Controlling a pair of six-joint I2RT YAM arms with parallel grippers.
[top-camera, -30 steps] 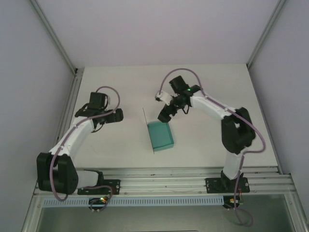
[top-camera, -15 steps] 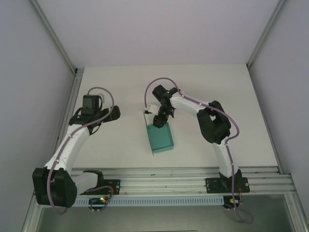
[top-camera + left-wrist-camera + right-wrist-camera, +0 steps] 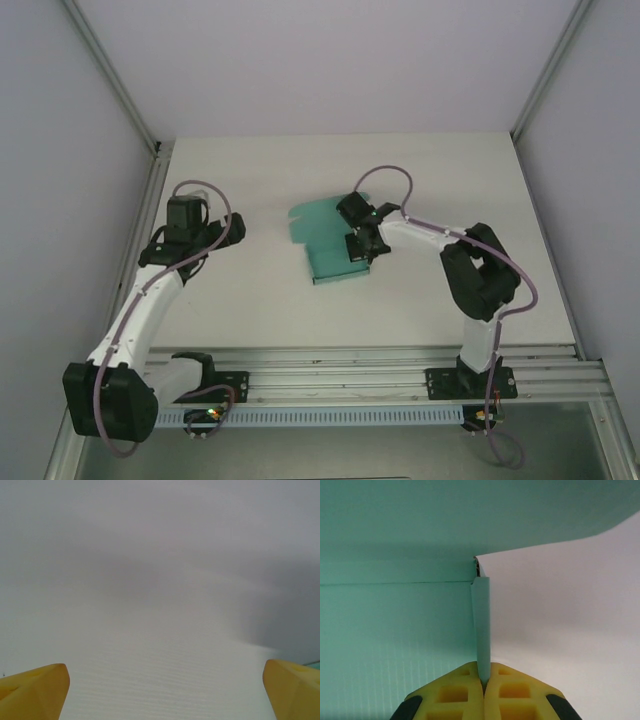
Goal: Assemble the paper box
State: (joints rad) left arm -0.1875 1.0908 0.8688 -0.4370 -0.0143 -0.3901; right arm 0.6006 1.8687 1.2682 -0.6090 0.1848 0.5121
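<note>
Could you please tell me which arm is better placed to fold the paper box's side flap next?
Right. The right gripper is shut on a side flap of the paper box, so it could likely fold it directly. The left gripper hangs open above the table, apart from the box.

White table (image 3: 260, 310), pale grey walls (image 3: 330, 60) on 3 sides, alu. corner posts (image 3: 110, 75), slotted rail (image 3: 330, 365) near edge.

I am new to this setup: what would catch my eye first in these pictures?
The teal paper box lies in the middle of the table, partly folded. The right claw is shut on one thin upright wall of it, while the left claw stands wide open at the left.
</note>
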